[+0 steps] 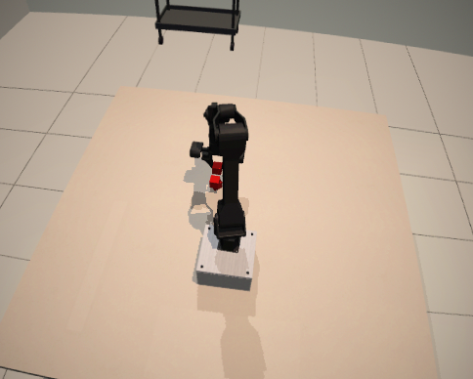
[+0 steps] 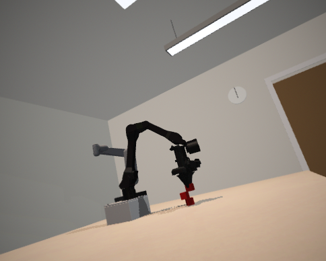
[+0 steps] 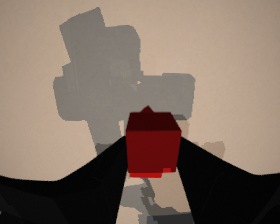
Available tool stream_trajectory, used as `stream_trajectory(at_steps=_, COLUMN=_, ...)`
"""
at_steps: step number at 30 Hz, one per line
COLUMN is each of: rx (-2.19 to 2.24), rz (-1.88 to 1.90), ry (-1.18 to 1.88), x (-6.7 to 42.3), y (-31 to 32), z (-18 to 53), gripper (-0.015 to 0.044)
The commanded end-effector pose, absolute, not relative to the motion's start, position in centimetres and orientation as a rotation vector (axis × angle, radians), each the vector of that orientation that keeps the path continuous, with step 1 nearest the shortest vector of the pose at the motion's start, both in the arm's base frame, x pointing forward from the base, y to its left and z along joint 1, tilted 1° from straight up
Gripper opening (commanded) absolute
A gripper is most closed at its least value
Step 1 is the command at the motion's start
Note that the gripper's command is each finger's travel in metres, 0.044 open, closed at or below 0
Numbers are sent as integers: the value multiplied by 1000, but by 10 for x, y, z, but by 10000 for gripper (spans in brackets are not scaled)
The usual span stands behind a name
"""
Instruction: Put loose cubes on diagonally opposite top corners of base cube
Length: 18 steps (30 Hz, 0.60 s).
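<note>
My gripper (image 2: 189, 184) (image 3: 151, 141) is shut on a red cube (image 2: 191, 187) (image 1: 217, 167) (image 3: 153, 142) and holds it level, pointing down. In the exterior view a second red cube (image 2: 184, 195) sits on one top corner of the red base cube (image 2: 190, 201), which stands on the table. The held cube hangs just above the base cube's other side, slightly higher than the second cube. In the top view the lower cubes (image 1: 215, 183) show as one red patch left of the arm. In the wrist view a thin bright red edge (image 3: 149, 173) shows under the held cube.
The arm's grey mounting block (image 1: 226, 264) (image 2: 126, 209) stands on the tan table (image 1: 318, 220) near the cubes. A black cart (image 1: 197, 20) stands on the tiled floor beyond the table's far edge.
</note>
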State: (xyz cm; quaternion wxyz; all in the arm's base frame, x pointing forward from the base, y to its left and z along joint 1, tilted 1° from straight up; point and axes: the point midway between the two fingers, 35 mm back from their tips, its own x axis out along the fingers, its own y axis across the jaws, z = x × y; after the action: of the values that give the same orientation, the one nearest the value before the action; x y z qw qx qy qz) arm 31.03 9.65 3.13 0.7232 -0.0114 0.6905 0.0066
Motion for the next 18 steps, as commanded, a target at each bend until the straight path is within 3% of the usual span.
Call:
stream_trajectory(at_steps=1, rx=-30, rz=15, ry=1527, x=311, y=96, z=23, gripper=105)
stream_trajectory(at_steps=18, rx=-27, rz=13, ry=1527, x=312, y=96, z=3, gripper=105)
